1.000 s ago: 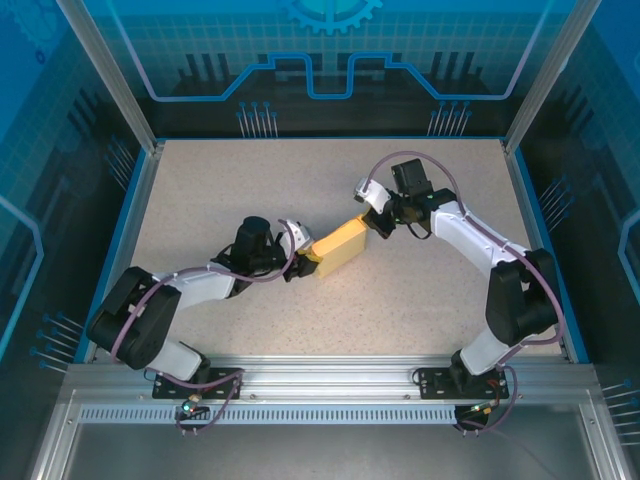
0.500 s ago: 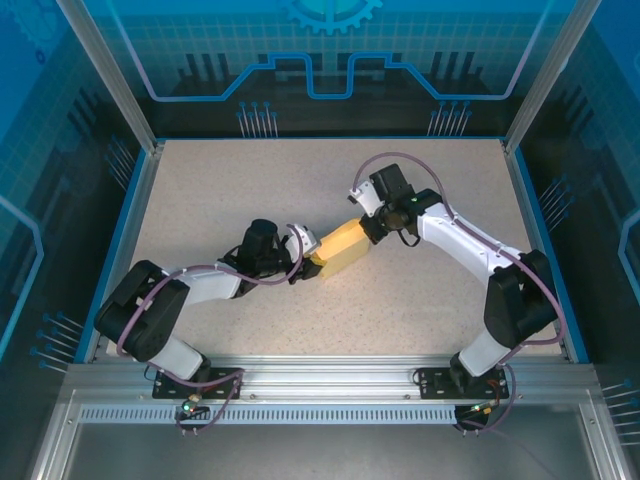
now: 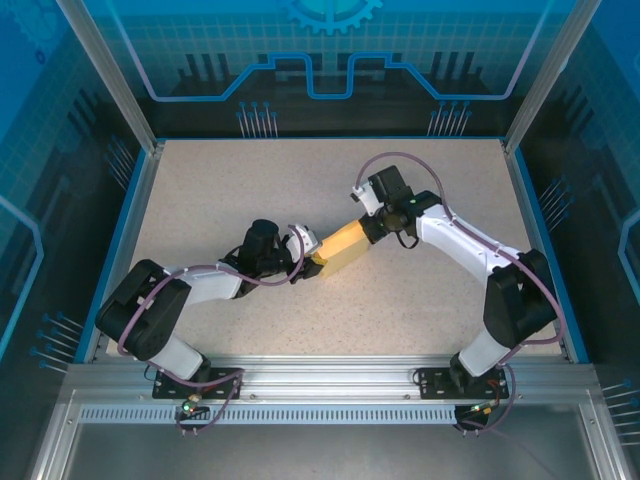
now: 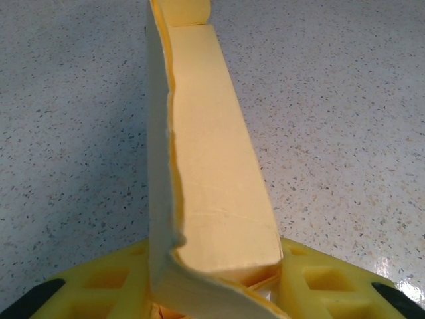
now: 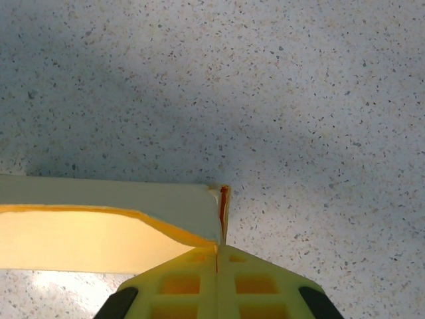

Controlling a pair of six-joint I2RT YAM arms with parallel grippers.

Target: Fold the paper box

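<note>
yellow cardboard of the paper box (image 3: 340, 246) lies midway across the table (image 3: 250, 180), your left gripper (image 3: 308, 258) clamped on its near end while your right gripper (image 3: 368, 230), jaws pressed together on the far flap, has just pushed inward, so that end looks nearly folded.

Speckled beige-grey tabletop (image 3: 250, 190), matte, with fine dark flecks. The left wrist view shows the flecks close up, with a bright glare patch (image 4: 398, 272) at 4 o'clock. In the right wrist view a soft shadow lies across 10 o'clock.

From the top external view:
- Thin blue border (image 3: 136, 215) runs along the 9, 12 and 3 o'clock edges.
- Slotted aluminium rail (image 3: 330, 376) spans 6 o'clock.
- Slanted aluminium posts (image 3: 105, 70) rise at 10 and 2 o'clock.
- Translucent blue back panel (image 3: 330, 70) at 12 o'clock, grid-printed, with a gear emblem (image 3: 330, 10) at its top.
- Blue side panels (image 3: 40, 220) at 9 and 3 o'clock.
- Light is even and comes from overhead.
</note>
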